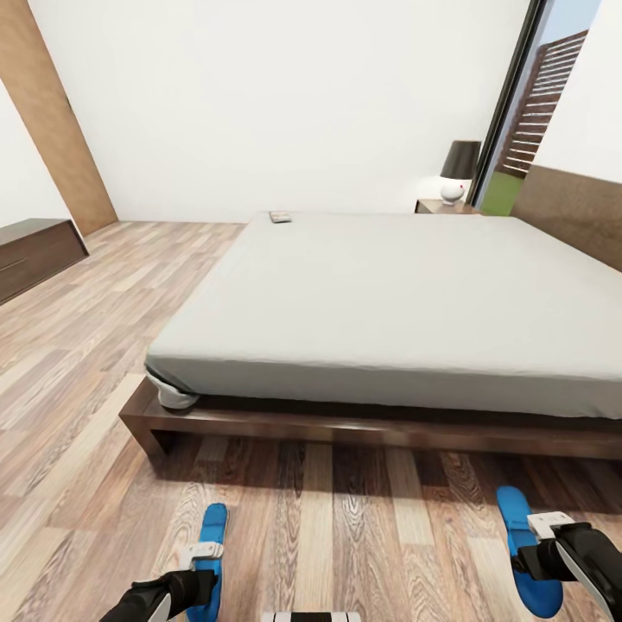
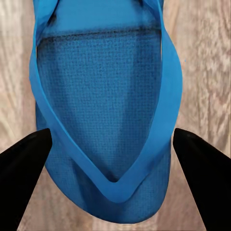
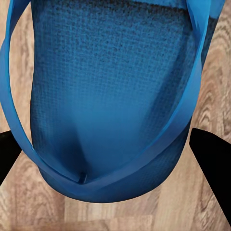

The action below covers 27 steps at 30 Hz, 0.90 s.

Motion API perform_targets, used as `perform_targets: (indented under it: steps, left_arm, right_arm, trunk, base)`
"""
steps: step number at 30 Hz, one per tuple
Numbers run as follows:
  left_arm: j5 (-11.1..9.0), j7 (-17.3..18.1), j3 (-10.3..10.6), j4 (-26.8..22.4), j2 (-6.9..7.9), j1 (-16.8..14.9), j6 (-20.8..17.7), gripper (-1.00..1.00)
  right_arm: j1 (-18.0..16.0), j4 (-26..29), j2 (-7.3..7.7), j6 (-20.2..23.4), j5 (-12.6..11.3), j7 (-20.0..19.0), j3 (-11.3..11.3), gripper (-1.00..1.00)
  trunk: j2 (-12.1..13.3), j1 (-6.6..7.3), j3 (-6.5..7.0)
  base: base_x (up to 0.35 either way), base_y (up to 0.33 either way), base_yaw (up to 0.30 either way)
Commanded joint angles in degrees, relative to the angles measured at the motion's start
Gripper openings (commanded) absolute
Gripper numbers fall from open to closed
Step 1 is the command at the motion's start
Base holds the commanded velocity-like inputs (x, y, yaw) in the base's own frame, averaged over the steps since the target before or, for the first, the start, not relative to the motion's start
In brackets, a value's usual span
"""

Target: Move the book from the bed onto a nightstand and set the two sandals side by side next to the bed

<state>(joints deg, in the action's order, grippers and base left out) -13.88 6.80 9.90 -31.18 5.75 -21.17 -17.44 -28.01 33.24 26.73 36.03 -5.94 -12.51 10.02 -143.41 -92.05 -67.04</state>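
Two bright blue sandals are held above the wood floor in front of the bed (image 1: 371,294), far apart: one at the lower left (image 1: 212,527), one at the lower right (image 1: 515,518). My left gripper (image 1: 204,553) holds the left sandal (image 2: 106,96), a black finger (image 2: 24,168) on each side. My right gripper (image 1: 549,529) holds the right sandal (image 3: 110,96). The book (image 1: 279,217) rests on the mattress's far corner. A nightstand (image 1: 432,207) stands beyond the bed beside the headboard.
A lamp (image 1: 458,173) with a dark shade sits on the nightstand by a tall window (image 1: 540,104). A long dark dresser (image 1: 34,250) stands at the left wall near a wooden door (image 1: 52,112). The bed's low dark frame (image 1: 345,428) runs just ahead of the sandals.
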Motion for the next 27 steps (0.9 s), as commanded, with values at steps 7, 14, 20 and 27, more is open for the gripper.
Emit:
perform_targets:
  steps: [7, 14, 20, 27]
  left_arm:
    - [-0.6, -5.38, 0.23, -4.05, 1.55, -1.72, -4.35, -1.0]
    - [2.48, -5.4, 0.35, -5.98, 3.41, -7.04, -13.61, -1.0]
    - [2.67, -5.39, 0.77, -6.17, 3.39, -7.21, -13.81, -1.0]
    - [2.72, -5.45, 1.28, -6.01, 3.13, -7.21, -13.68, -1.0]
  right_arm:
    - [-0.03, 0.07, 0.06, 0.27, -0.56, 0.19, 0.46, -1.0]
    - [-0.03, 0.07, 0.05, 0.27, -0.56, 0.14, 0.58, -1.0]
    - [-0.03, 0.0, -0.1, 0.07, -0.49, 0.2, 0.59, -1.0]
    - [-0.03, -0.17, -0.27, -0.34, -0.37, 0.21, 0.7, -1.0]
  trunk:
    - [-0.02, 0.01, -0.05]
    - [-0.02, 0.01, -0.05]
    - [-0.02, 0.01, -0.05]
    - [-0.02, 0.01, -0.05]
  base:
    - [0.0, 0.0, 0.0]
    - [0.0, 0.0, 0.0]
    - [0.0, 0.0, 0.0]
    - [0.0, 0.0, 0.0]
